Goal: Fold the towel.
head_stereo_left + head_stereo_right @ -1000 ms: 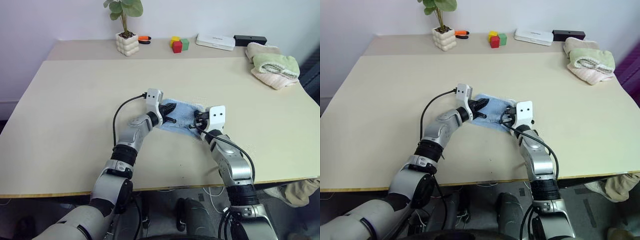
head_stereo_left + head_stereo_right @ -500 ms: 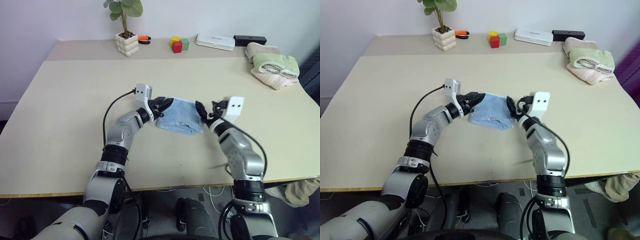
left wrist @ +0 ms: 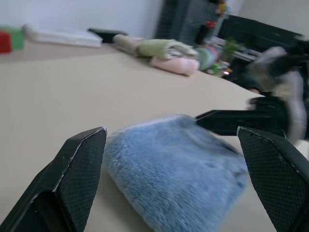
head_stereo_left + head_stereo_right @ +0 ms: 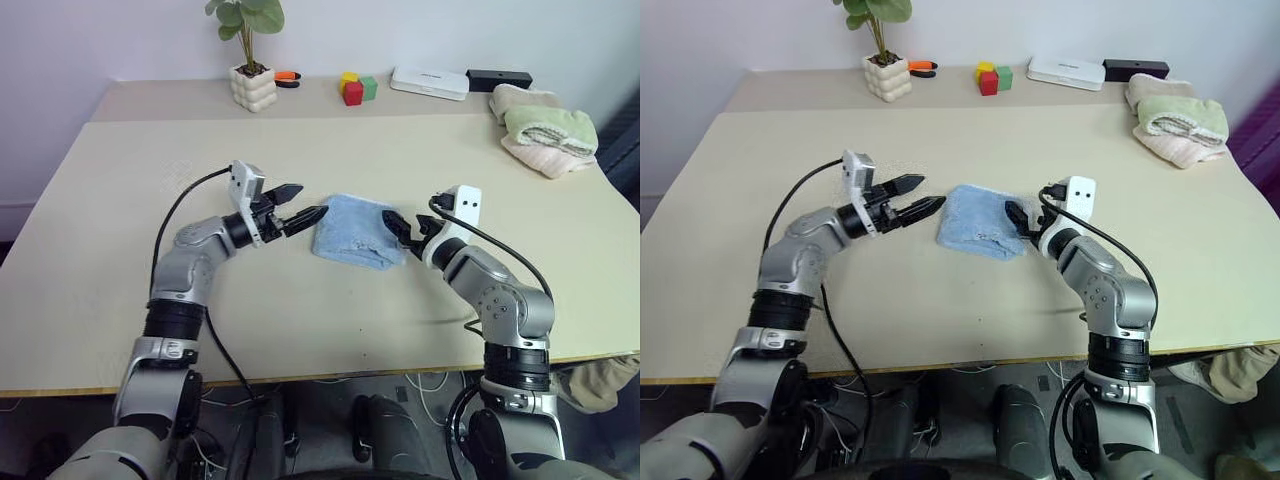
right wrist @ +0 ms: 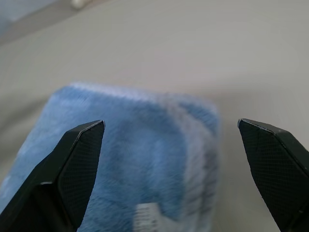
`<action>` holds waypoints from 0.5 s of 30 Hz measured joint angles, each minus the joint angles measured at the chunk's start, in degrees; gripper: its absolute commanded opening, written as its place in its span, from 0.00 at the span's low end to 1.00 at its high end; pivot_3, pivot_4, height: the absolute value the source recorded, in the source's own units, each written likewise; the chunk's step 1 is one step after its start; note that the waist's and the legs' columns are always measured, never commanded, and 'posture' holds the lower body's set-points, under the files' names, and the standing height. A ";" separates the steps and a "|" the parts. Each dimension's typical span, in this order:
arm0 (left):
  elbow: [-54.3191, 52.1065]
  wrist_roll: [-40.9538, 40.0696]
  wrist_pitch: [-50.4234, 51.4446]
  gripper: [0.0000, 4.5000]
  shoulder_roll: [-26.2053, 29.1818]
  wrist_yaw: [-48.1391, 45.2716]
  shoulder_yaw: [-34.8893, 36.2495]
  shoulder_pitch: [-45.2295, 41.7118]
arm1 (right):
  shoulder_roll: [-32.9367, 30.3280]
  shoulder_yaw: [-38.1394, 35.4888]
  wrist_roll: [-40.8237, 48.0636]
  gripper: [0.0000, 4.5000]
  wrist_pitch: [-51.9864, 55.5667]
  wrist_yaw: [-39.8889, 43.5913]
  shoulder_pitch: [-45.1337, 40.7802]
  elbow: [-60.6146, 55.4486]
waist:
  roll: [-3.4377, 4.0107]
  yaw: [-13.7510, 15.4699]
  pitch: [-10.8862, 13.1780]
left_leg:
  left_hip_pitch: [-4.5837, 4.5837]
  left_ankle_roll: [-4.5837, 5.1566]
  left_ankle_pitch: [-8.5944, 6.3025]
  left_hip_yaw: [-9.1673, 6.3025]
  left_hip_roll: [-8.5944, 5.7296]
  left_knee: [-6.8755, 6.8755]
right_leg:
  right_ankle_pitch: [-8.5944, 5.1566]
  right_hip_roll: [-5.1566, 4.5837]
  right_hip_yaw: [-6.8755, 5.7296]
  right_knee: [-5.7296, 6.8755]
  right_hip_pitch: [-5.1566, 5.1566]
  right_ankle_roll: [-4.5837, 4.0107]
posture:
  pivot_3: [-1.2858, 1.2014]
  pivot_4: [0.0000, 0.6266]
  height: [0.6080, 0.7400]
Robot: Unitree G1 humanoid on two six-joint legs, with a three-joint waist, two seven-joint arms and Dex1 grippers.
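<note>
Your light blue terry cloth towel (image 4: pixel 356 229) lies folded, compact rectangle, mid-desk; long axis runs roughly 10-to-4 o'clock, rounded fold edge facing you. Small whitish tag visible in right wrist view. Left hand (image 4: pixel 303 203) at towel's 9 o'clock, just beside it, fingers spread wide, holding nothing. Right hand (image 4: pixel 402 226) at towel's 3 o'clock, close against edge, fingers wide, empty. Beige matte desk (image 4: pixel 120 200). Far edge: potted plant in white pot (image 4: pixel 252 70), coloured blocks (image 4: pixel 356 88), flat white box (image 4: pixel 430 83), stacked green and pink towels (image 4: pixel 547 130) at 1 o'clock. Pale wall behind.
</note>
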 measured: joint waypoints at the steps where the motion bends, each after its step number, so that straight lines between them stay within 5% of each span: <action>1: -0.89 -0.21 -0.25 0.99 1.38 -1.39 -0.01 0.66 | -0.31 0.21 -0.03 1.00 0.68 0.09 -0.21 0.81 | 0.00 -0.06 0.00 | 0.00 0.00 0.00 0.00 -0.01 0.00 | 0.00 0.00 0.01 0.00 0.00 0.00 | 0.52 0.24 1.00; 4: -2.14 -0.36 -1.04 0.99 4.46 -3.46 0.19 2.60 | -1.60 1.51 -0.94 1.00 1.88 0.82 -0.45 3.57 | 0.01 -0.15 0.00 | 0.00 0.00 0.00 0.00 -0.01 -0.01 | 0.00 0.00 0.00 0.01 -0.02 0.00 | 0.52 0.24 1.00; 6: -2.62 -0.37 -1.09 1.00 5.15 -3.51 0.33 3.31 | -2.18 1.92 -0.98 0.88 2.20 1.77 -1.15 4.31 | 0.01 -0.16 -0.01 | 0.00 0.00 0.00 0.00 0.00 -0.01 | 0.00 0.01 0.01 0.01 -0.02 0.00 | 0.52 0.24 1.00; 14: -8.05 -0.87 -1.14 1.00 5.55 -0.35 1.06 6.81 | -1.10 0.25 4.05 0.01 7.46 6.05 -4.09 6.67 | 0.02 -0.26 0.00 | 0.00 0.00 0.00 0.01 0.00 -0.02 | 0.00 0.01 0.02 0.02 -0.03 0.00 | 0.52 0.24 1.00; 15: -8.31 -0.92 -1.14 1.00 5.45 0.10 1.09 7.10 | -1.01 -0.57 4.84 0.01 8.18 6.26 -4.86 6.90 | 0.02 -0.21 -0.01 | 0.00 0.00 0.00 0.01 0.00 -0.02 | 0.00 0.01 0.02 0.02 -0.03 0.00 | 0.52 0.24 1.00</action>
